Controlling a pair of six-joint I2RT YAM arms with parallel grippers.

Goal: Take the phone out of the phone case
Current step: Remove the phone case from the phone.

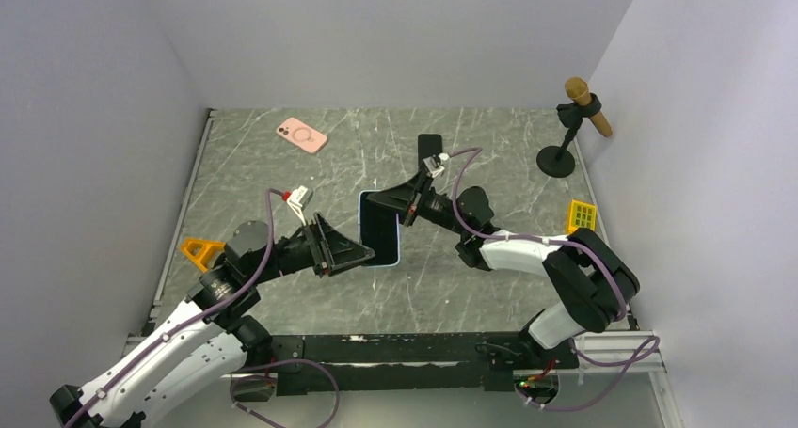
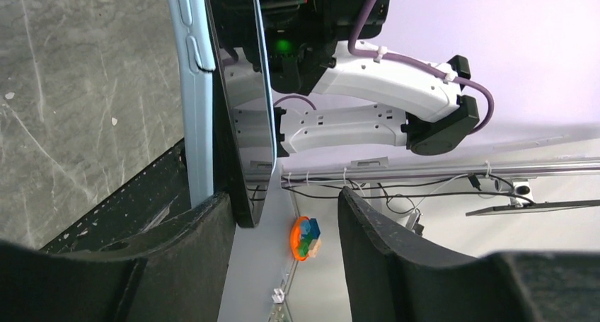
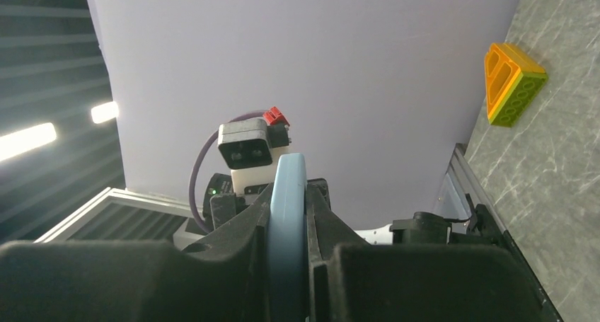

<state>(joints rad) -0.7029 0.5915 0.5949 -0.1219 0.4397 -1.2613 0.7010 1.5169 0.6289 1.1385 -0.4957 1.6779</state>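
- Light-blue phone case (image 2: 198, 88) with the phone (image 1: 379, 229) seated in it, held clear of the table (image 1: 245, 174) at mid-workspace, between the two arms.
- Top view: dark screen faces up, blue rim showing along its right and bottom edges.
- Right tool (image 3: 289, 194): clamped down on the case's far edge, one finger on the screen, the other on the case's back.
- Left tool (image 2: 286, 202): spread wide. One finger (image 2: 191, 244) touches the near end of the cased phone; the other finger (image 2: 382, 244) stands apart from it with a clear gap.
- Left wrist view: case side with its buttons visible. Can't tell whether the phone has lifted from the case at that end.
- Elsewhere on the table: pink case (image 1: 301, 134) far left, black slab (image 1: 429, 146) far centre, orange piece (image 1: 200, 251) at the left edge, yellow grid block (image 1: 582, 214) at the right edge, microphone on a stand (image 1: 569, 132) in the far right corner.
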